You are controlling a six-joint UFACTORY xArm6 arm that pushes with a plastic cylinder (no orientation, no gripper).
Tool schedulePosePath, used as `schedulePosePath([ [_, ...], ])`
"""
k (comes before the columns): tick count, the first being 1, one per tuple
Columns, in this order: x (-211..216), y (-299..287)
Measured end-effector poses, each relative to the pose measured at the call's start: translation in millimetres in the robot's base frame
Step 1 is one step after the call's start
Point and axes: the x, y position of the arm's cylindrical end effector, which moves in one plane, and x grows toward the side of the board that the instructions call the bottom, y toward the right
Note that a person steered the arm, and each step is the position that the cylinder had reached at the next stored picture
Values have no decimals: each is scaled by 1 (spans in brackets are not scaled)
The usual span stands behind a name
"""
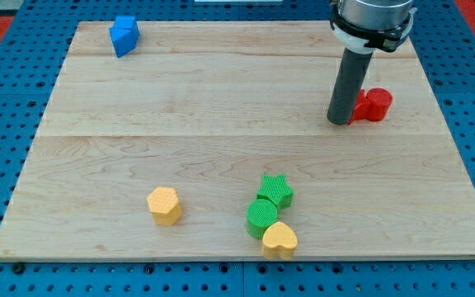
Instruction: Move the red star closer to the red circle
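My tip (339,122) rests on the wooden board (221,107) at the view's right. Directly to its right lie two red blocks pressed together. The red circle (378,103) is the outer one. The red star (359,108) sits between the circle and the rod, partly hidden behind the rod, so its shape is hard to make out. My tip is at the star's left edge, touching it or nearly so.
A blue block (124,35) lies at the top left. A yellow hexagon (164,205) sits near the bottom centre-left. A green star (275,191), a green circle (262,219) and a yellow heart (279,240) cluster at the bottom centre.
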Motion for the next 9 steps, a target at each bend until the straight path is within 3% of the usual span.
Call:
schedulePosePath([
  [5, -23, -1],
  [6, -18, -11],
  [8, 36, -27],
  [9, 37, -29],
])
